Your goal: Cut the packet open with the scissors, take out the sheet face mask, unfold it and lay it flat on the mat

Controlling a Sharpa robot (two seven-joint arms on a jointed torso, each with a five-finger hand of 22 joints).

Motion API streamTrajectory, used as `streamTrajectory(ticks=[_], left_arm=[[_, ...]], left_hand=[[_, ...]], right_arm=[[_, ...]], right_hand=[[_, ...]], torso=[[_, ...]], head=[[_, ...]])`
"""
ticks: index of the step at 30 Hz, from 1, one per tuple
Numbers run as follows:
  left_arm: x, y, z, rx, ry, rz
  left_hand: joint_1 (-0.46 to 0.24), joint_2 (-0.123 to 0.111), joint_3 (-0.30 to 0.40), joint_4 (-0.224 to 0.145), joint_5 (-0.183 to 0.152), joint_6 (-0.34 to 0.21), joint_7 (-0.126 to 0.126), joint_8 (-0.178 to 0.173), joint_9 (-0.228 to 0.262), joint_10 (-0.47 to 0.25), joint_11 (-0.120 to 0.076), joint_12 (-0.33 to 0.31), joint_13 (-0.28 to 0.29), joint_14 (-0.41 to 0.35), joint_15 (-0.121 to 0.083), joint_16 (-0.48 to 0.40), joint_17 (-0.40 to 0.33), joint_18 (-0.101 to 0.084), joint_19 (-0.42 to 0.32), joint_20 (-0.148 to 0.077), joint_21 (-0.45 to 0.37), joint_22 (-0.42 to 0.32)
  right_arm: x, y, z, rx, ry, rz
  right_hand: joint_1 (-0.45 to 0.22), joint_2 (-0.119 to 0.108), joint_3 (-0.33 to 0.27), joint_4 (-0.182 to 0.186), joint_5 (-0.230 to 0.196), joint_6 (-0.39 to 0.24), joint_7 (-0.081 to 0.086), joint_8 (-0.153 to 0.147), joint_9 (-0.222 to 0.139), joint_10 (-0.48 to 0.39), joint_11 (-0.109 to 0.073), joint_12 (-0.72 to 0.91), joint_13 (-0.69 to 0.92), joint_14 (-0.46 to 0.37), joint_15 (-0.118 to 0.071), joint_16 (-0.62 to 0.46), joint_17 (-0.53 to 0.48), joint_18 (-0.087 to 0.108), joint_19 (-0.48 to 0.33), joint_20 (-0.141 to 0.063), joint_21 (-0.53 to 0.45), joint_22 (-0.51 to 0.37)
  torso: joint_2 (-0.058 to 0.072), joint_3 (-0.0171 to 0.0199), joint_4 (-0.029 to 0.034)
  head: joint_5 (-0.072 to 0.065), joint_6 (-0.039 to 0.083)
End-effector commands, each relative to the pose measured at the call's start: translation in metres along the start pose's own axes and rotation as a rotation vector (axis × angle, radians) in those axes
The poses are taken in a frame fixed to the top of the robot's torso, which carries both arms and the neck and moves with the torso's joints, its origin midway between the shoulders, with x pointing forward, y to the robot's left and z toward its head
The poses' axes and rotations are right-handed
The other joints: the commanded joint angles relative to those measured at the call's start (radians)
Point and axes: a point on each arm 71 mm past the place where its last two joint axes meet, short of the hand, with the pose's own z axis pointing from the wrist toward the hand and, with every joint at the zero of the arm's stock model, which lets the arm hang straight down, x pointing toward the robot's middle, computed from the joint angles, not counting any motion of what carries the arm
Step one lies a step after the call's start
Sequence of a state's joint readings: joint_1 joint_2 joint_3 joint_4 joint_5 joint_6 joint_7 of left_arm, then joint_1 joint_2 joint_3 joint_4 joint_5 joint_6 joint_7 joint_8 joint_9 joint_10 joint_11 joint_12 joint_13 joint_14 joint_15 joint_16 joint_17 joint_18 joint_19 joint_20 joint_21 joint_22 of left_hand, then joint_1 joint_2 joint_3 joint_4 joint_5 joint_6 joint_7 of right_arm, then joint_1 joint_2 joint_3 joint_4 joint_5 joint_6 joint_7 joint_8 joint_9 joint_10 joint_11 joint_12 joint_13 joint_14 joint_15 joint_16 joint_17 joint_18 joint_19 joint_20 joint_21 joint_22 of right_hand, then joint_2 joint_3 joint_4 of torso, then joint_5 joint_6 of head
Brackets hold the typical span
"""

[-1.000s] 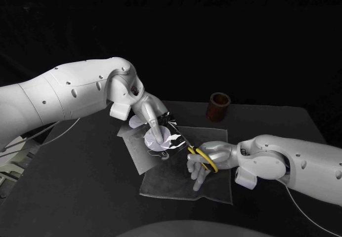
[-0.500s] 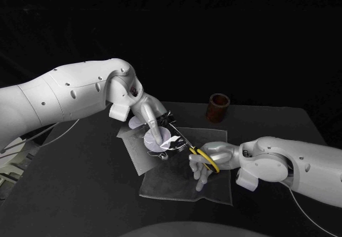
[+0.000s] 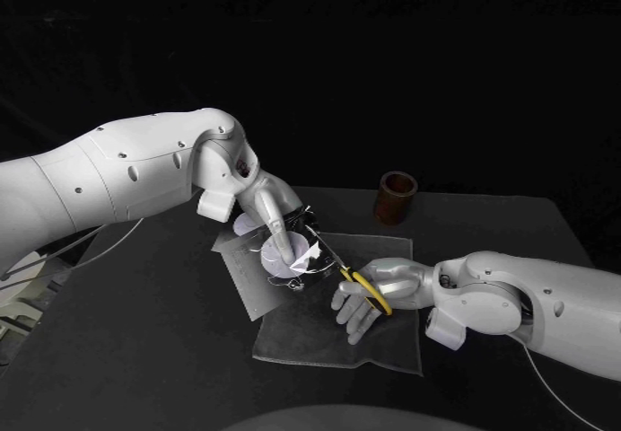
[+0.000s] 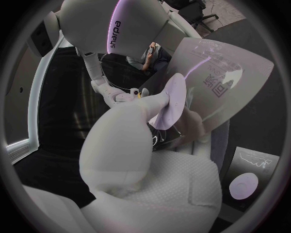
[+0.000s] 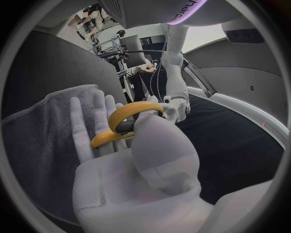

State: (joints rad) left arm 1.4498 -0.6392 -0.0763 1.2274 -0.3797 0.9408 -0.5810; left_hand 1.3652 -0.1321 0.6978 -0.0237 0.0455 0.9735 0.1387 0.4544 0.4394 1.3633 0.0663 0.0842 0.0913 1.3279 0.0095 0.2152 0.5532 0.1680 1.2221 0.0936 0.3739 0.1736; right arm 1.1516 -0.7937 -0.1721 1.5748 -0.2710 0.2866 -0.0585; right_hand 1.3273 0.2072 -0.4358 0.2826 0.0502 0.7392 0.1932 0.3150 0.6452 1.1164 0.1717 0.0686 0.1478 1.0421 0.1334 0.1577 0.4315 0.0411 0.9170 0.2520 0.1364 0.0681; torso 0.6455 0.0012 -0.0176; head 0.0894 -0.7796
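Grey cloth mat [image 3: 324, 346], rectangular, lying flat. Over its middle, the right hand [image 3: 391, 282] grips yellow-looped scissors [image 3: 368, 291], its other fingers spread. The blades point diagonally away, toward the robot's left, at the glossy foil packet [image 3: 295, 254]. The left hand [image 3: 266, 203] holds the packet above the mat's far corner. Beyond the mat stands a brown cylindrical container [image 3: 396, 196].

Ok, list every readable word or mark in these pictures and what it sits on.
"sharpa": on a white part of the robot, in the left wrist view.
Dark print on the shiny silver packet: too blurred to read.
Letters on a white part of the robot, in the right wrist view: cut off, unreadable.
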Motion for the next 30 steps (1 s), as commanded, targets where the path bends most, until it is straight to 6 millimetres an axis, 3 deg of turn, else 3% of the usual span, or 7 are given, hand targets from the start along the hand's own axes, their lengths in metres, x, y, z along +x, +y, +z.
streamTrajectory(ticks=[1, 9, 12, 27, 30], left_arm=[[0.016, -0.001, 0.001, 0.009, 0.209, 0.133], [0.015, 0.0, 0.0, 0.006, 0.203, 0.127], [0.015, 0.001, 0.0, 0.006, 0.202, 0.126], [0.012, 0.004, -0.001, 0.004, 0.19, 0.115], [0.011, 0.005, -0.002, 0.005, 0.179, 0.107]], left_hand=[[0.002, 0.01, 0.004, -0.003, 0.004, 0.006, -0.002, 0.004, 0.042, 0.006, -0.002, 0.006, 0.001, 0.0, -0.004, -0.004, 0.001, 0.011, -0.006, -0.004, 0.004, 0.001], [0.0, 0.012, 0.004, -0.003, 0.004, 0.006, -0.002, 0.003, 0.045, 0.007, -0.002, 0.006, 0.001, 0.0, -0.004, -0.004, 0.002, 0.011, -0.007, -0.003, 0.005, 0.002], [-0.001, 0.012, 0.004, -0.002, 0.004, 0.006, -0.002, 0.003, 0.045, 0.007, -0.002, 0.006, 0.001, 0.0, -0.003, -0.004, 0.002, 0.011, -0.007, -0.003, 0.005, 0.002], [-0.001, 0.012, 0.004, -0.002, 0.004, 0.006, -0.002, 0.003, 0.045, 0.007, -0.002, 0.006, 0.001, 0.0, -0.003, -0.004, 0.002, 0.011, -0.007, -0.003, 0.005, 0.002], [-0.002, 0.013, 0.005, -0.002, 0.004, 0.006, -0.002, 0.002, 0.046, 0.007, -0.002, 0.007, 0.002, 0.001, -0.003, -0.004, 0.003, 0.011, -0.007, -0.003, 0.006, 0.002]], right_arm=[[-0.005, 0.006, -0.002, -0.064, -0.061, 0.015], [-0.001, 0.006, -0.003, -0.075, -0.054, 0.015], [0.002, 0.006, -0.003, -0.071, -0.041, 0.012], [0.01, 0.002, -0.005, -0.063, 0.004, 0.001], [0.01, 0.001, -0.007, -0.069, -0.001, 0.001]], right_hand=[[-0.003, -0.022, -0.027, -0.005, -0.002, -0.015, 0.05, -0.021, -0.012, -0.017, 0.008, 0.0, -0.012, -0.015, 0.006, -0.014, -0.01, 0.141, -0.01, 0.004, -0.006, 0.001], [0.0, -0.054, -0.027, -0.009, -0.002, -0.09, 0.092, -0.092, -0.062, -0.133, 0.051, -0.004, -0.068, -0.125, 0.048, -0.083, -0.071, 0.133, -0.071, 0.032, -0.037, -0.001], [0.0, -0.067, -0.026, -0.008, -0.002, -0.113, 0.099, -0.1, -0.073, -0.158, 0.058, -0.002, -0.078, -0.153, 0.057, -0.092, -0.086, 0.128, -0.09, 0.035, -0.046, -0.001], [0.006, -0.081, -0.024, -0.008, -0.001, -0.122, 0.101, -0.09, -0.082, -0.174, 0.062, 0.007, -0.081, -0.194, 0.067, -0.093, -0.109, 0.119, -0.118, 0.036, -0.06, -0.001], [0.018, -0.074, -0.023, -0.015, -0.002, -0.096, 0.092, -0.066, -0.08, -0.142, 0.056, 0.029, -0.076, -0.169, 0.059, -0.074, -0.111, 0.123, -0.119, 0.034, -0.057, 0.002]], torso=[[0.0, -0.0001, 0.0004], [0.0, 0.0002, -0.0006], [0.0, 0.0002, -0.0004], [0.0, -0.0008, 0.0001], [0.0, -0.0007, 0.0002]], head=[[0.0, 0.004], [0.0, 0.008], [-0.001, 0.009], [-0.001, 0.015], [-0.002, 0.016]])
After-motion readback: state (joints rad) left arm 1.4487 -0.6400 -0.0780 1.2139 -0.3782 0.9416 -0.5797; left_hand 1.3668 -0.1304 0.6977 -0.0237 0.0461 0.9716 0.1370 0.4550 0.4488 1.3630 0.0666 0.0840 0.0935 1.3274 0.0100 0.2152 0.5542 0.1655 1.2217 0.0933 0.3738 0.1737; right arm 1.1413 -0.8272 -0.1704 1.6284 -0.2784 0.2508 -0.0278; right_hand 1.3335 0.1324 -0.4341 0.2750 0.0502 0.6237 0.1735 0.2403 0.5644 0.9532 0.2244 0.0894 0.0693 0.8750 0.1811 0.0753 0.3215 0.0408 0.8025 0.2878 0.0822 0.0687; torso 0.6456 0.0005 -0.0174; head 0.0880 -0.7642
